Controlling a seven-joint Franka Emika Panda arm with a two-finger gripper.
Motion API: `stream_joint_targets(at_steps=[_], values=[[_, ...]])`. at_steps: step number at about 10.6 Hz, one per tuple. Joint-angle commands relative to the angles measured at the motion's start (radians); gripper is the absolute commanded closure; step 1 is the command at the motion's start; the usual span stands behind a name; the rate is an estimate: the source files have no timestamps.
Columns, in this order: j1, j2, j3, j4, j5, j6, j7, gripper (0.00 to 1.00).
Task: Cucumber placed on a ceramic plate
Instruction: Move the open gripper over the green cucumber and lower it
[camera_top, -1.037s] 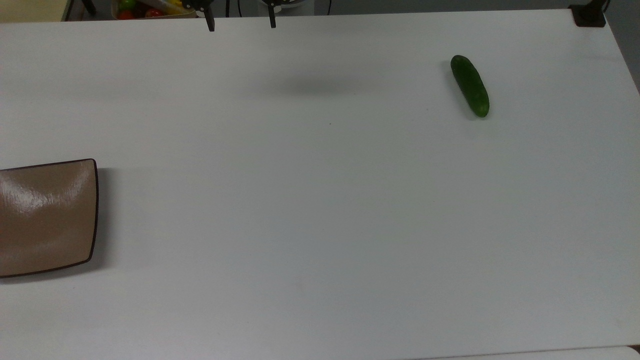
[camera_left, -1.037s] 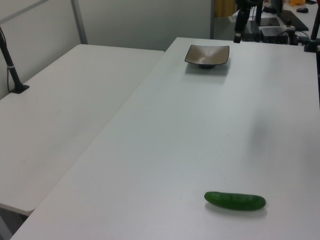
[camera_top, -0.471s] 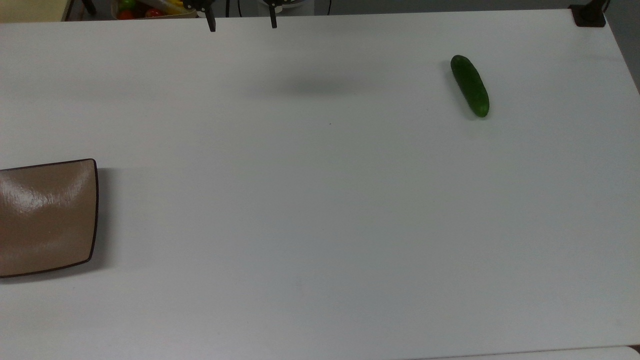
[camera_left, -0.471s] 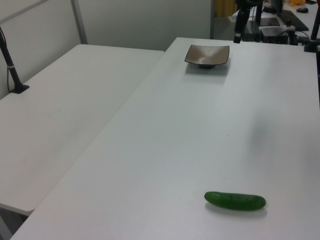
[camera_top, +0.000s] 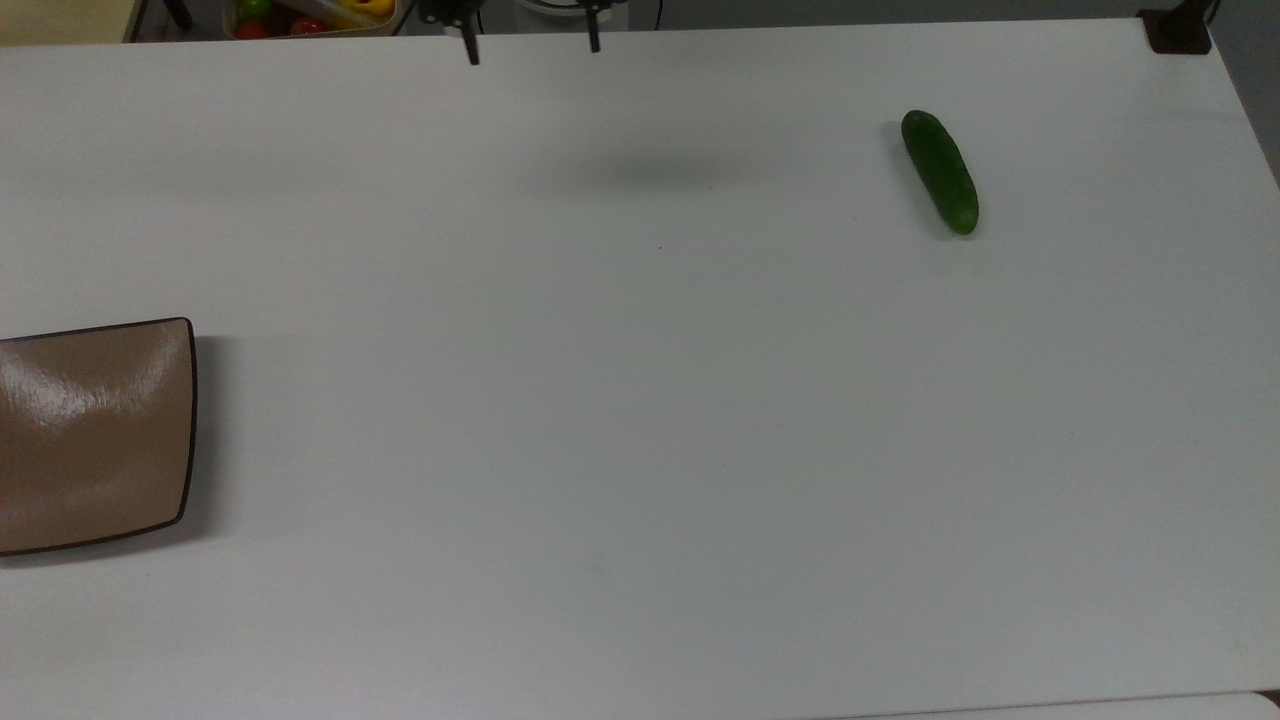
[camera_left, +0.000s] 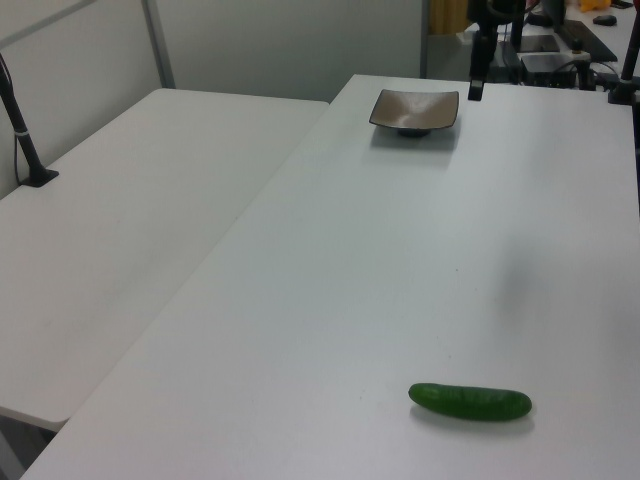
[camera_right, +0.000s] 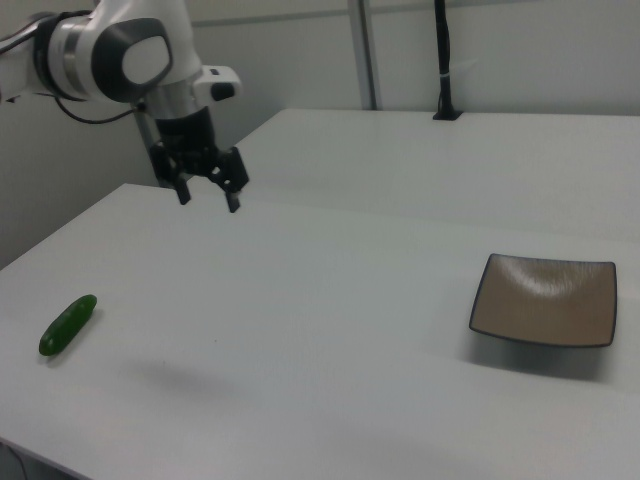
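The gripper (camera_right: 208, 195) hangs high above the worktop (camera_right: 330, 330), its two fingers (camera_right: 184, 192) spread wide apart and pointing down, with nothing between them. In the top view the two finger tips show at the upper edge, one (camera_top: 471, 50) to the left and the other to the right, and a soft shadow lies on the white surface a little below them. The cucumber (camera_top: 939, 172) lies flat on the worktop, well apart from the gripper, far toward the top view's right and a little lower in the frame. In the right view the same cucumber (camera_right: 68, 324) is toward the right view's left and below the gripper, near the edge of the worktop. Its long axis runs almost up and down in the top view, only a little tilted, with the lower end leaning to the top view's right. The line between the two fingers runs across the top view, so I judge that they already stand nearly across the short width of the cucumber, and the coming move needs mostly a long travel sideways and then a descent, with perhaps a small turn of the wrist. The plate (camera_top: 95, 435) sits at the opposite side, at the top view's left edge, empty, and very far from the cucumber.
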Motion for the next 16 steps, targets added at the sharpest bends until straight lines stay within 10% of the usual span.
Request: stream_joint_targets(at_steps=[1, 11, 16], values=[[0.125, 0.001, 0.058, 0.009, 0.009, -0.026, 0.210, 0.00], [0.318, 0.251, 0.327, -0.003, 0.002, 0.178, 0.605, 0.00], [0.379, 0.395, 0.345, -0.063, -0.107, 0.350, 0.721, 0.00]])
